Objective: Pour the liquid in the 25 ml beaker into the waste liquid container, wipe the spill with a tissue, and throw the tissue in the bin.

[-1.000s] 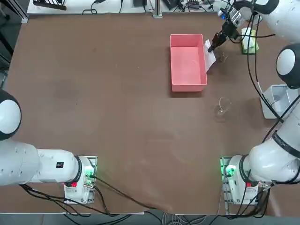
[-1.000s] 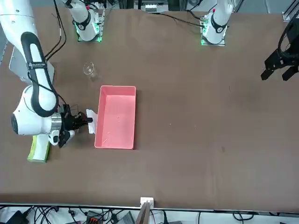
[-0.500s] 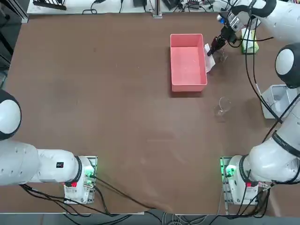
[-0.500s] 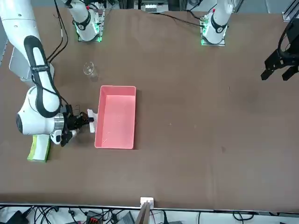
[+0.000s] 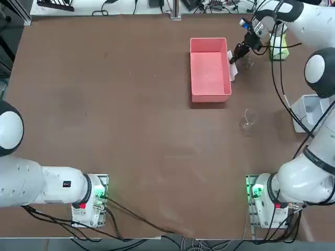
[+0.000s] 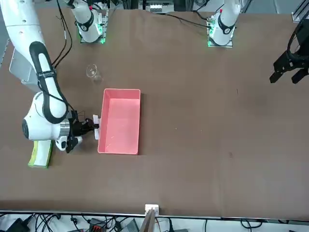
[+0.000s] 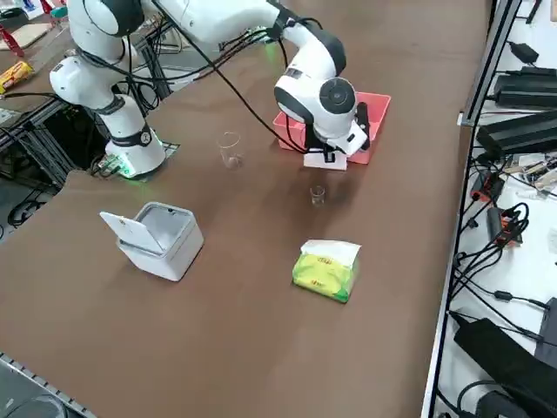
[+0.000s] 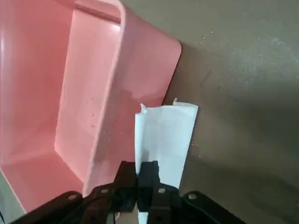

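Beside the outer long wall of the waste liquid container (image 5: 210, 68), the tissue (image 8: 163, 137) hangs from the right gripper (image 8: 142, 175), whose fingers are pressed together on the sheet's near edge. The tissue's free end lies against or just beside the pink wall, close to the middle of its length; contact with the table (image 5: 104, 104) below it cannot be confirmed. In the top view the tissue (image 5: 231, 58) appears as a narrow white strip between the container and the gripper (image 5: 235, 54).

The 25 ml beaker (image 7: 318, 195) stands upright on the table just beside the gripper, on the side away from the container. The green tissue pack (image 7: 326, 269) lies further out toward the table edge. The larger beaker (image 5: 247, 118) stands upright, well apart from the container, toward the robot's bases. The bin (image 7: 158, 239) sits near the right edge of the table with its lid raised, well apart from the tissue.
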Robot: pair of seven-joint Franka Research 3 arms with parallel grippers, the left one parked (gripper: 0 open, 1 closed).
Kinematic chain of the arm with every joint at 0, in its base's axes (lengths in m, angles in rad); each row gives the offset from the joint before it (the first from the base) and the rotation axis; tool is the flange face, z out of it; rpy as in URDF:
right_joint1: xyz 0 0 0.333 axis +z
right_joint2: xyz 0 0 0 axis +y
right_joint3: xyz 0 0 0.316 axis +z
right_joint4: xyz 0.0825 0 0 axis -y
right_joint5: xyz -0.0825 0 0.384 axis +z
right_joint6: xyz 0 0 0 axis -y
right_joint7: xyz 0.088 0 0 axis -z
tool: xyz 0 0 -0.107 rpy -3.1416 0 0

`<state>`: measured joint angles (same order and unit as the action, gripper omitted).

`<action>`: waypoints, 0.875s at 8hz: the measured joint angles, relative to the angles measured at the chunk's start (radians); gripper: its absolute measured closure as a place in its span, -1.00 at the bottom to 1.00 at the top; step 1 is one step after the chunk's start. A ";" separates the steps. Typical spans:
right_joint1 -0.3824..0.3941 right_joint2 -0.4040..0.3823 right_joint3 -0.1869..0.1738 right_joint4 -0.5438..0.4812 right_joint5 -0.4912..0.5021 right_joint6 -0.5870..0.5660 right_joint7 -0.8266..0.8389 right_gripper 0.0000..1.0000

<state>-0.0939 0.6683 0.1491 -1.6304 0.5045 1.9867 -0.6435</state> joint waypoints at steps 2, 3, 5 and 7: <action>0.006 0.012 0.000 -0.004 0.004 0.010 0.000 0.92; 0.011 0.021 0.001 -0.005 0.017 0.021 0.000 0.92; 0.026 0.040 0.002 -0.006 0.044 0.051 0.000 0.92; 0.035 0.047 0.002 -0.006 0.047 0.066 0.000 0.92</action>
<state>-0.0593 0.7154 0.1507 -1.6362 0.5516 2.0529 -0.6436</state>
